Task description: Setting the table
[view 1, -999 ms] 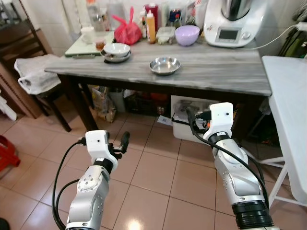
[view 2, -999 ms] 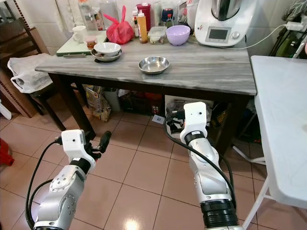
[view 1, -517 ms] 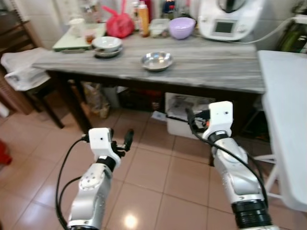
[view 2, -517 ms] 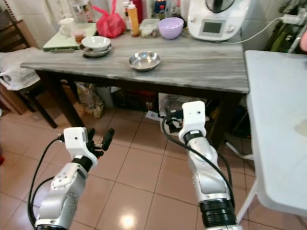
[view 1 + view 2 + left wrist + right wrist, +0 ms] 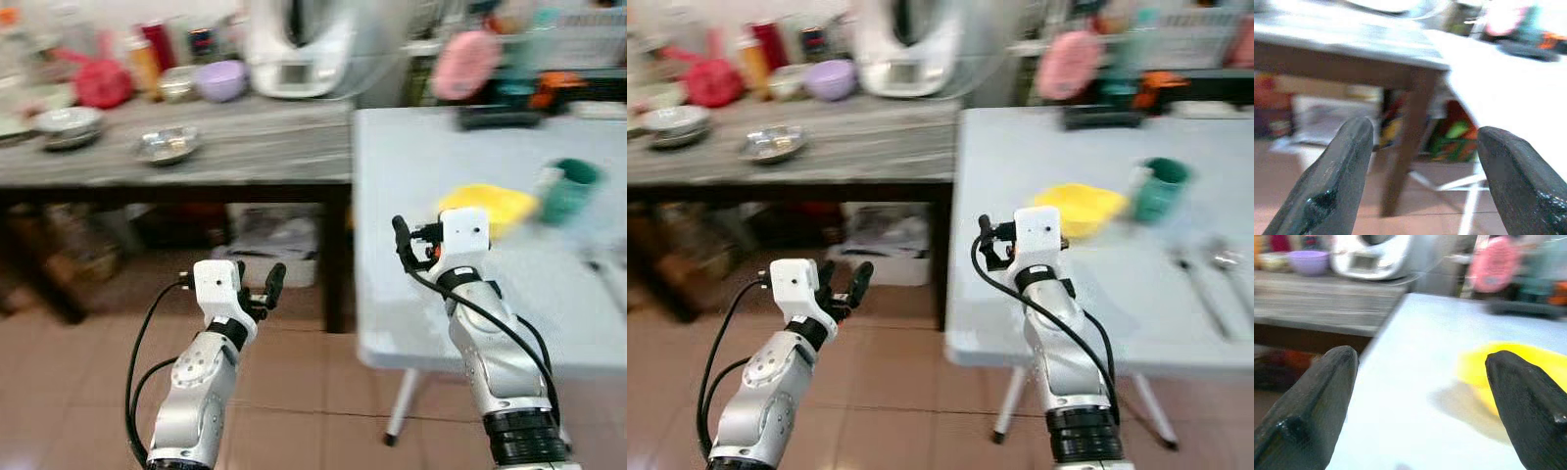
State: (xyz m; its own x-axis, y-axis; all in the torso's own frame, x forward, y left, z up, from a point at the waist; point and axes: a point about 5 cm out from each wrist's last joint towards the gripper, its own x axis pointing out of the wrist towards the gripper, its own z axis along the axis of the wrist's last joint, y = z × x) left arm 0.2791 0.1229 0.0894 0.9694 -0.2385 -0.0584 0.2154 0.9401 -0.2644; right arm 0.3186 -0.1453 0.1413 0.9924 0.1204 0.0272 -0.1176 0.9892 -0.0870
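Observation:
A yellow bowl (image 5: pixel 1080 208) sits on the pale white table (image 5: pixel 1019 166), with a green mug (image 5: pixel 1159 188) just to its right. A spoon (image 5: pixel 1225 259) and another piece of cutlery (image 5: pixel 1200 284) lie nearer the table's right front. My right gripper (image 5: pixel 411 245) hovers over the table's front left part, open and empty; in its wrist view the yellow bowl (image 5: pixel 1503 367) is off to the right, partly behind the right finger. My left gripper (image 5: pixel 844 284) is open and empty, held above the floor left of the table; in its wrist view the gripper (image 5: pixel 1420 176) faces a table leg.
To the left stands a grey wooden table (image 5: pixel 245 147) with a steel bowl (image 5: pixel 168 145), stacked bowls (image 5: pixel 64 125), a purple bowl (image 5: pixel 219 80), a red bag (image 5: pixel 98 83) and a white appliance (image 5: pixel 294 44). Blurred items line the white table's far edge. Tiled floor lies below.
The whole view has swung to the right and blurred: the white table with the bowl and mug now takes the right half. Both arms keep the same pose, grippers still open.

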